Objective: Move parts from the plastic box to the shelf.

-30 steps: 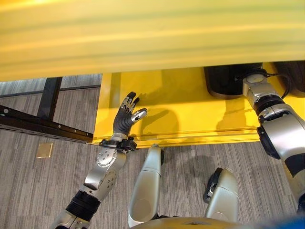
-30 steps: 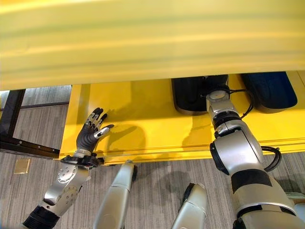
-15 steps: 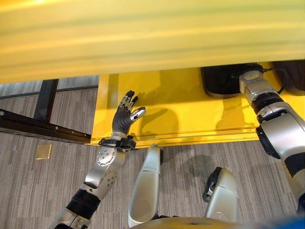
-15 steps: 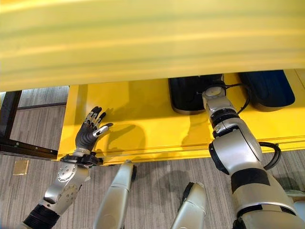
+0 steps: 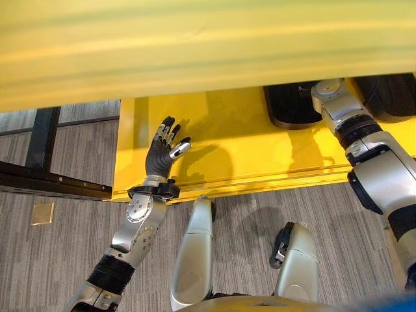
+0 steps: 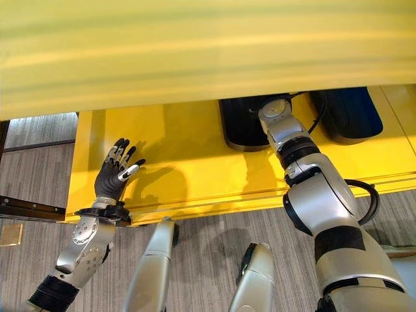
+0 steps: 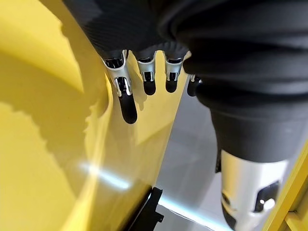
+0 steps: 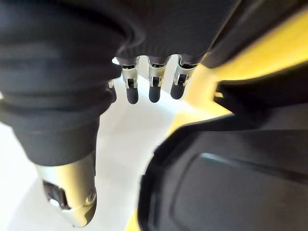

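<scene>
Right wrist view: right hand (image 8: 72, 125) fingers relaxed, holding nothing, beside black part (image 8: 231, 192) on shelf (image 5: 247, 156); withdraw straight, avoid nudging part; left hand (image 5: 159, 159) slack, idle

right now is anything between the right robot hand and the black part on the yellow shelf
Nothing visible does. The right robot hand is right beside the nearer black part on the yellow shelf, fingers straight. The upper shelf board hides the hand from the head views, so contact cannot be told.
</scene>
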Robot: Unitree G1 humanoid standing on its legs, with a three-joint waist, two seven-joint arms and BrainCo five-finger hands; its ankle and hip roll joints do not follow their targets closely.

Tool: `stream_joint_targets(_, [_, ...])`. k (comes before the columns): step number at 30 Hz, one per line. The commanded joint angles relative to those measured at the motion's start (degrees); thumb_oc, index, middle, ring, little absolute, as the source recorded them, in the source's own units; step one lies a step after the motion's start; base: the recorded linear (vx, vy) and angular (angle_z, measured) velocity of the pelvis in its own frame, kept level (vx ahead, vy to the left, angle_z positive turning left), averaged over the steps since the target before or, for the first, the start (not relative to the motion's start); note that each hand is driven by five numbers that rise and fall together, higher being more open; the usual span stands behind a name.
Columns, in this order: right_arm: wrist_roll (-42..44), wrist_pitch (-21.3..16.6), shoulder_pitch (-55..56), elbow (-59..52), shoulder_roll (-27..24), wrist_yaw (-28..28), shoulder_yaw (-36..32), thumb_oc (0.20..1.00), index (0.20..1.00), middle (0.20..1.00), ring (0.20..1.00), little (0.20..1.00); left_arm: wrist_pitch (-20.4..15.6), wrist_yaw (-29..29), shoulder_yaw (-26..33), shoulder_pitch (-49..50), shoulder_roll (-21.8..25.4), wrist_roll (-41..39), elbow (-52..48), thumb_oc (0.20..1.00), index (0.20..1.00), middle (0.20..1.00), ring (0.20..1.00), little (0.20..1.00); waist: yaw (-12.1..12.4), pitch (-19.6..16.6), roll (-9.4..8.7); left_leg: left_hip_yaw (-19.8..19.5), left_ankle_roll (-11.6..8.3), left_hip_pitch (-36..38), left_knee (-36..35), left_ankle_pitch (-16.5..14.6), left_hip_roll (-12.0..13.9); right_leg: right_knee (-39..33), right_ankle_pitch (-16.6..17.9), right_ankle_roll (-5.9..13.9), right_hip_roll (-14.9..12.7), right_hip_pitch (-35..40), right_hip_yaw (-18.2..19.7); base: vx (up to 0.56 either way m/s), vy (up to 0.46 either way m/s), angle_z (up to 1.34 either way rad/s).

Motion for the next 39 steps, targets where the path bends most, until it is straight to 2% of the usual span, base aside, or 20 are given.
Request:
stream_joint_targets(1, [-1.6, -3.8, -6.1, -2.1, -2.4, -1.8, 0.0, 1.000, 1.000, 1.000, 1.000, 1.000, 0.0, 0.6, 0.5, 2.2, 1.7, -0.5, 1.4, 1.000, 1.000, 1.000, 1.000, 1.000, 0.0, -0.3, -0.34, -1.5, 1.23, 1.7, -2.6, -1.1, 1.6, -0.2, -0.6, -3.39, 0.2, 1.3, 0.3, 0.00, 0.000, 0.00])
stream_joint_targets(6, [-0.9, -5.1, -3.6, -11.2, -2.8, -3.1, -2.0, 1.000, 1.000, 1.000, 1.000, 1.000, 0.1, 1.0, 1.2, 2.7, 1.6, -0.2, 1.6, 1.000, 1.000, 1.000, 1.000, 1.000, -0.7, -0.4, -0.68, -1.3, 1.18, 1.8, -2.3, -1.4, 1.8, 0.0, -0.7, -3.40, 0.2, 1.2, 0.5, 0.00, 0.000, -0.01])
stream_joint_targets(7, [-1.3, -5.8, -1.3, -17.2, -3.8, -3.3, -3.2, 1.000, 1.000, 1.000, 1.000, 1.000, 0.2, 1.2, 1.8, 2.8, 1.4, 0.1, 1.8, 1.000, 1.000, 1.000, 1.000, 1.000, -1.2, -0.3, -0.79, -1.1, 1.18, 2.0, -2.3, -1.5, 1.9, 0.0, -0.8, -3.51, 0.2, 1.3, 0.6, 0.00, -0.001, -0.04])
stream_joint_targets(10, [1.0, -7.4, 2.9, -24.1, -4.0, -3.3, -6.2, 1.000, 1.000, 1.000, 1.000, 1.000, 0.4, 1.4, 2.2, 3.2, 1.1, 0.1, 1.8, 1.000, 1.000, 1.000, 1.000, 1.000, -1.5, -0.3, -0.88, -1.0, 1.21, 2.4, -2.5, -1.4, 2.1, -0.2, -0.8, -3.53, 0.4, 1.5, 0.7, 0.00, 0.000, 0.00])
stream_joint_targets(15, [2.3, -9.7, 20.1, -42.5, -3.5, -0.7, -14.2, 1.000, 1.000, 1.000, 1.000, 1.000, 1.3, 1.1, 3.8, 5.3, 0.4, 1.7, 1.7, 1.000, 1.000, 1.000, 1.000, 1.000, -2.7, 0.2, -0.64, -0.7, 1.43, 3.8, -4.3, -0.6, 2.2, -1.3, -0.1, -3.50, 0.1, 2.6, 0.8, 0.00, -0.014, -0.04])
stream_joint_targets(16, [5.3, -11.0, 28.0, -47.9, -2.0, 1.4, -17.1, 1.000, 1.000, 1.000, 1.000, 1.000, 1.6, 1.0, 4.6, 5.9, 0.0, 2.1, 1.7, 1.000, 1.000, 1.000, 1.000, 1.000, -3.1, 0.1, -0.68, -0.8, 1.35, 4.4, -6.4, 0.5, 2.1, -2.6, 0.4, -3.55, 0.0, 3.5, 0.2, 0.00, -0.057, -0.02])
stream_joint_targets(18, [6.6, -11.8, 35.4, -53.0, 0.2, 2.8, -19.0, 1.000, 1.000, 1.000, 1.000, 1.000, 2.1, 0.9, 5.1, 6.7, -0.3, 2.6, 1.8, 1.000, 1.000, 1.000, 1.000, 1.000, -3.3, 0.1, -0.79, -1.1, 1.22, 5.5, -8.7, 1.8, 2.3, -4.1, 1.1, -3.56, 0.0, 4.5, -0.5, 0.00, -0.075, 0.03])
stream_joint_targets(21, [17.7, -14.3, 56.9, -62.9, 8.1, 11.5, -22.2, 1.000, 1.000, 1.000, 1.000, 1.000, 3.0, -0.4, 7.2, 10.0, -2.0, 3.9, 2.8, 1.000, 1.000, 1.000, 1.000, 1.000, -4.6, -0.9, -1.02, -1.6, 0.19, 10.7, -19.2, 7.4, 3.5, -11.3, 4.2, -3.29, 1.3, 9.6, -3.8, 0.03, -0.137, 0.12])
stream_joint_targets(22, [22.1, -13.9, 66.6, -65.1, 10.5, 16.6, -22.5, 1.000, 1.000, 1.000, 1.000, 1.000, 3.2, -1.9, 8.5, 11.5, -3.5, 4.2, 4.0, 1.000, 1.000, 1.000, 1.000, 1.000, -5.9, -2.1, -0.97, -1.4, -0.66, 14.8, -26.4, 11.0, 4.6, -16.0, 5.7, -2.82, 2.3, 13.3, -5.6, 0.06, -0.114, 0.08])
stream_joint_targets(23, [22.1, -13.9, 66.7, -65.2, 10.5, 16.6, -22.5, 1.000, 1.000, 1.000, 1.000, 1.000, 3.2, -1.9, 8.5, 11.6, -3.5, 4.2, 4.0, 1.000, 1.000, 1.000, 1.000, 1.000, -5.9, -2.1, -0.96, -1.4, -0.66, 14.9, -26.5, 11.0, 4.6, -16.1, 5.8, -2.83, 2.3, 13.4, -5.7, 0.10, -0.107, 0.06])
stream_joint_targets(26, [22.3, -11.7, 79.2, -65.2, 9.6, 23.4, -22.9, 1.000, 1.000, 1.000, 1.000, 1.000, 2.5, -5.4, 12.3, 15.2, -5.6, 5.4, 5.0, 1.000, 1.000, 1.000, 1.000, 1.000, -7.6, -5.5, -0.25, 0.1, -2.74, 24.8, -43.0, 18.7, 9.0, -26.8, 9.2, -1.83, 5.8, 20.3, -8.0, 0.12, -0.111, -0.02])
stream_joint_targets(29, [19.5, -11.4, 81.8, -64.0, 7.9, 24.3, -24.0, 1.000, 1.000, 1.000, 1.000, 1.000, 2.0, -6.5, 14.5, 17.2, -6.9, 5.4, 5.8, 1.000, 1.000, 1.000, 1.000, 1.000, -7.9, -7.9, 0.48, 1.1, -3.26, 28.7, -50.7, 22.8, 12.0, -30.9, 10.2, -1.58, 8.2, 21.8, -8.3, 0.07, -0.079, -0.22])
stream_joint_targets(30, [19.5, -11.4, 81.8, -64.0, 7.9, 24.3, -24.0, 1.000, 1.000, 1.000, 1.000, 1.000, 2.0, -6.5, 14.5, 17.2, -6.9, 5.4, 5.7, 1.000, 1.000, 1.000, 1.000, 1.000, -7.8, -7.9, 0.54, 1.2, -3.30, 28.9, -51.0, 22.9, 12.1, -31.0, 10.2, -1.62, 8.3, 21.9, -8.3, 0.06, -0.098, -0.24])
stream_joint_targets(31, [19.4, -10.9, 82.5, -62.7, 7.4, 24.2, -24.2, 1.000, 1.000, 1.000, 1.000, 1.000, 2.1, -6.8, 15.3, 18.4, -7.8, 5.5, 6.3, 1.000, 1.000, 1.000, 1.000, 1.000, -7.9, -9.3, 0.82, 2.7, -3.38, 32.0, -54.8, 24.8, 14.0, -32.7, 10.3, -1.69, 9.7, 23.0, -7.9, 0.04, -0.065, -0.24])
stream_joint_targets(32, [19.4, -10.9, 82.5, -62.7, 7.4, 24.2, -24.2, 1.000, 1.000, 1.000, 1.000, 1.000, 2.1, -6.8, 15.3, 18.3, -7.9, 5.5, 6.3, 1.000, 1.000, 1.000, 1.000, 1.000, -7.9, -9.4, 0.92, 2.6, -3.39, 31.9, -54.9, 25.0, 14.0, -32.9, 10.5, -1.71, 9.8, 23.0, -7.9, 0.06, -0.102, -0.20])
stream_joint_targets(36, [18.3, -9.8, 83.9, -62.8, 5.6, 25.8, -24.4, 1.000, 1.000, 1.000, 1.000, 1.000, 2.4, -8.2, 16.7, 21.2, -10.5, 5.0, 7.4, 1.000, 1.000, 1.000, 1.000, 1.000, -7.6, -12.0, 2.03, 5.2, -3.97, 35.2, -59.4, 28.9, 17.2, -34.9, 9.8, -3.06, 13.5, 23.7, -6.6, 0.01, -0.157, -0.34])
stream_joint_targets(37, [16.6, -9.9, 84.4, -63.8, 4.4, 25.9, -25.2, 1.000, 1.000, 1.000, 1.000, 1.000, 2.5, -9.0, 16.5, 22.2, -11.7, 5.0, 7.5, 1.000, 1.000, 1.000, 1.000, 1.000, -7.3, -12.4, 2.98, 6.0, -4.95, 34.7, -60.1, 34.1, 18.3, -37.4, 9.7, -4.41, 15.4, 24.7, -7.3, -0.05, -0.238, -0.33])
stream_joint_targets(39, [16.7, -9.9, 84.6, -63.4, 4.1, 25.8, -25.7, 1.000, 1.000, 1.000, 1.000, 1.000, 2.4, -9.3, 15.8, 21.7, -12.1, 5.2, 8.1, 1.000, 1.000, 1.000, 1.000, 1.000, -7.3, -12.1, 3.48, 7.8, -5.35, 34.1, -60.7, 38.5, 18.4, -40.4, 10.4, -4.90, 15.6, 26.0, -8.7, -0.06, -0.141, -0.03])
